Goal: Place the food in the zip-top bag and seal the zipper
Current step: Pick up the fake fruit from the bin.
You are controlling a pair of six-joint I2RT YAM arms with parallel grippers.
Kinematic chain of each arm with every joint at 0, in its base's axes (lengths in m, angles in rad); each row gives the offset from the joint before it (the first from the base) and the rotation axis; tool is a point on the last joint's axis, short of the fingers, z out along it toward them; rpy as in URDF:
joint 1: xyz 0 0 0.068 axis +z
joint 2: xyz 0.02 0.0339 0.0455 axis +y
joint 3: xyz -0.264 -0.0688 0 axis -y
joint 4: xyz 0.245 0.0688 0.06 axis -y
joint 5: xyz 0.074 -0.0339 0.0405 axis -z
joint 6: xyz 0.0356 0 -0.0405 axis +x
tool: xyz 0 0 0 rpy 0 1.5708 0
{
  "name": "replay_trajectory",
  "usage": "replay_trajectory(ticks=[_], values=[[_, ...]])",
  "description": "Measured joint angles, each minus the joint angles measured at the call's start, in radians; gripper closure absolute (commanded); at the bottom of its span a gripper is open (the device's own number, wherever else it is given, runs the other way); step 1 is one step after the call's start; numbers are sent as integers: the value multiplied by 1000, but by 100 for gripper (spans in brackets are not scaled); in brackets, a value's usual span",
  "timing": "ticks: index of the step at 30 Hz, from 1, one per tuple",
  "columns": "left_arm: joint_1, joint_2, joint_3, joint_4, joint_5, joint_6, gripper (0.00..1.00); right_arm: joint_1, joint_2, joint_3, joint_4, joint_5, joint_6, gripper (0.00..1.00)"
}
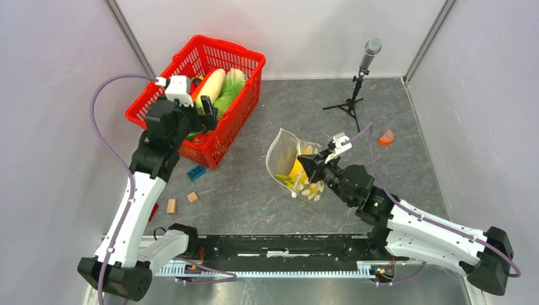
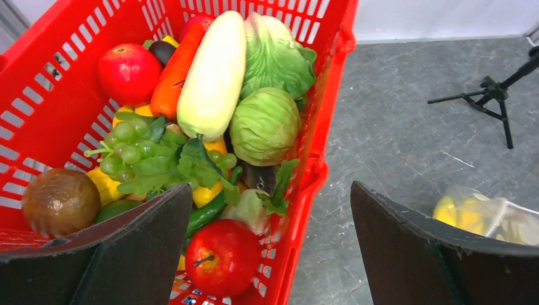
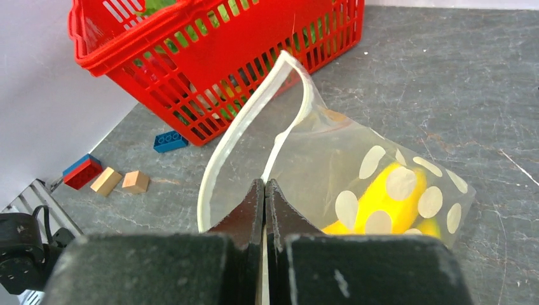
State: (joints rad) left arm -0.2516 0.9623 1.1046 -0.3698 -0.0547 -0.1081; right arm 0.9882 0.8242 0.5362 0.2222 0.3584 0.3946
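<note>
The clear zip-top bag (image 1: pixel 283 157) with white dots stands in the middle of the table, its mouth gaping to the left. Yellow bananas (image 3: pixel 388 203) lie inside it. My right gripper (image 3: pixel 264 184) is shut on the near lip of the bag, on the zipper (image 3: pixel 254 108), and shows in the top view (image 1: pixel 306 164). My left gripper (image 2: pixel 270 190) is open and empty above the near right corner of the red basket (image 1: pixel 191 63), over a red apple (image 2: pixel 219 257). The basket also holds a cabbage (image 2: pixel 264 124), a white radish (image 2: pixel 213 76), grapes (image 2: pixel 136 149) and a carrot (image 2: pixel 175 70).
A blue brick (image 1: pixel 196 173) and two wooden cubes (image 1: pixel 171 205) lie on the table in front of the basket. A small microphone tripod (image 1: pixel 356 89) stands at the back right. An orange piece (image 1: pixel 386 136) lies to its right. Grey walls close in both sides.
</note>
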Motion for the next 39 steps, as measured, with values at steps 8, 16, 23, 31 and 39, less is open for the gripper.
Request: replay_trajectory(ticks=[8, 16, 23, 31, 39], values=[[139, 179, 138, -87, 60, -19, 0, 0, -13, 0, 2, -27, -3, 100], [314, 421, 172, 26, 25, -175, 0, 0, 1, 0, 10, -68, 1, 100], [334, 644, 272, 142, -89, -275, 0, 0, 29, 0, 23, -93, 1, 100], [335, 853, 472, 192, -161, -295, 0, 0, 61, 6, 42, -97, 0, 100], [335, 1033, 573, 170, -137, -294, 7, 0, 90, 19, 54, -97, 1, 100]])
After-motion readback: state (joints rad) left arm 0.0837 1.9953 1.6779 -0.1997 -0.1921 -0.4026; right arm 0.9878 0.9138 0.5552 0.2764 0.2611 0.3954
